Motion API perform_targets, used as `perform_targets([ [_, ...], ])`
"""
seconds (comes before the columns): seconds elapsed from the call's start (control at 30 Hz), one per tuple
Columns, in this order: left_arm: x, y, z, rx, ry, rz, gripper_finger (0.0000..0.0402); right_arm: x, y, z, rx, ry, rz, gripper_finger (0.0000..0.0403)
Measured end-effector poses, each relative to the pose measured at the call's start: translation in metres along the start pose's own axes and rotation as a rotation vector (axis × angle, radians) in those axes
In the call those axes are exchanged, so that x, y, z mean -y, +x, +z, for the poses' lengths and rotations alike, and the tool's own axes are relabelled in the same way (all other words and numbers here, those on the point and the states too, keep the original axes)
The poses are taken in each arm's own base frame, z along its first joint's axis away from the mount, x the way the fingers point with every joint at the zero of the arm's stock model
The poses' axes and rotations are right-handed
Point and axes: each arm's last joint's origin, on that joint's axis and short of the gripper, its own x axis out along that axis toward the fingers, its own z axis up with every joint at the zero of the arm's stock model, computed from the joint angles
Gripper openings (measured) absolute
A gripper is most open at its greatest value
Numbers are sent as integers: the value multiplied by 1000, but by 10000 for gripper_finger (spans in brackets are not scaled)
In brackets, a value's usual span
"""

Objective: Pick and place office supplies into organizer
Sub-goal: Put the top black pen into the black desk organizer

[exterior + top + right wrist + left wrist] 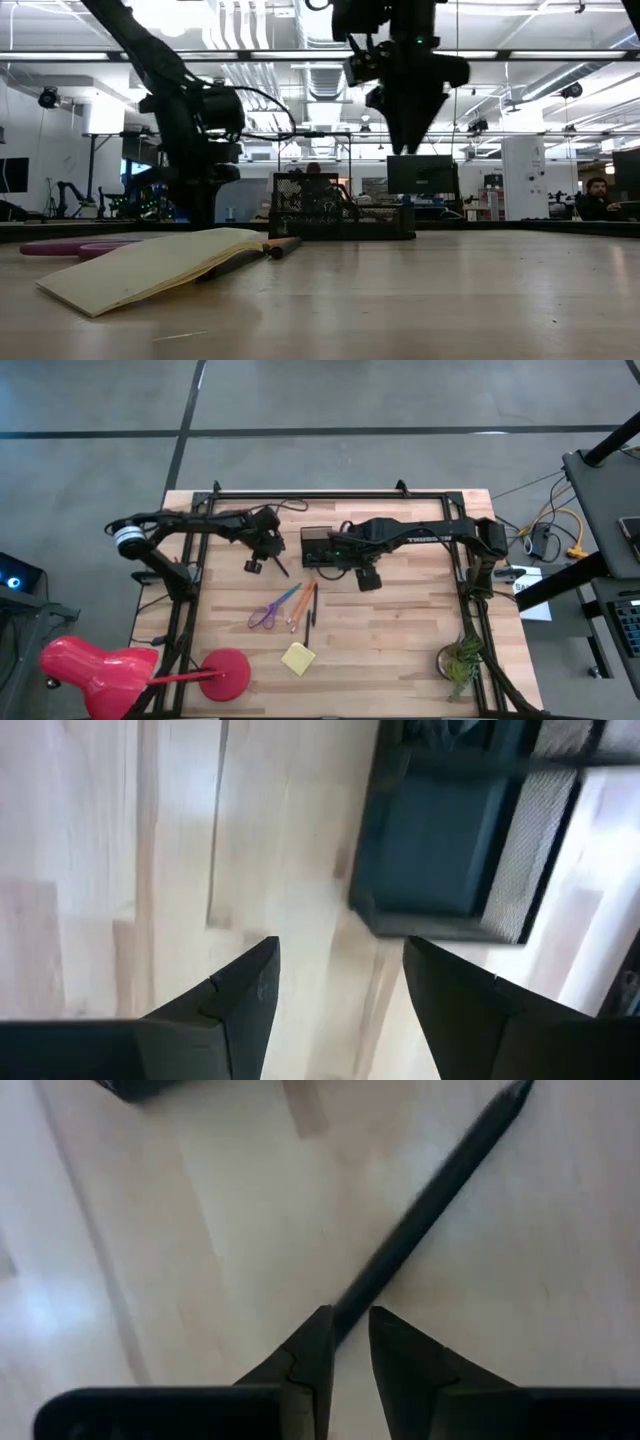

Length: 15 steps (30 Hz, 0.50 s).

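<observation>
The organizer point(322, 547) stands near the far edge of the tabletop point(400, 630), about midway along it; the left pincer point(345, 1342) is slightly open just above the very end of a dark pen point(430, 1210) on the tabletop, so the shaft juts out ahead of the fingers, just to the left of the organizer in the high view; the right pincer point(340, 990) hangs released and empty just beside the organizer's near wall, with bare wood between its fingers. The step in hand looks like picking up this pen to carry it to a compartment; because the hold would be at the end, I would judge the free tip apt to swing, so the carry should be slow and the tip guided over the rim before letting go. The right arm crowds the same spot, so one arm ought to give way first. The scissors point(265, 614), the orange pens point(297, 600), another dark pen point(309, 622) and the sticky notes point(298, 658) lie toward the middle and near edge of the tabletop, not yet collected.
</observation>
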Motion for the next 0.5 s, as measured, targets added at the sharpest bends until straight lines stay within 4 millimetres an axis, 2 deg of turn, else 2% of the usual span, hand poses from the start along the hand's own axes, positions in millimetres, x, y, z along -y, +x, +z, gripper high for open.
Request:
perform_targets([
  [0.13,-10,-9,10,5,2,68,52,-6,-4,-1,21,-34,1,203],
  [0.3,-15,-34,14,-21,76,180,57,-7,-17,-10,108,-99,-23,203],
  [0.4,-11,-45,15,-38,133,188,79,-2,-24,-22,174,-95,-48,203],
  [0.5,-7,-48,14,-71,168,181,117,4,-30,-38,241,-68,-73,203],
])
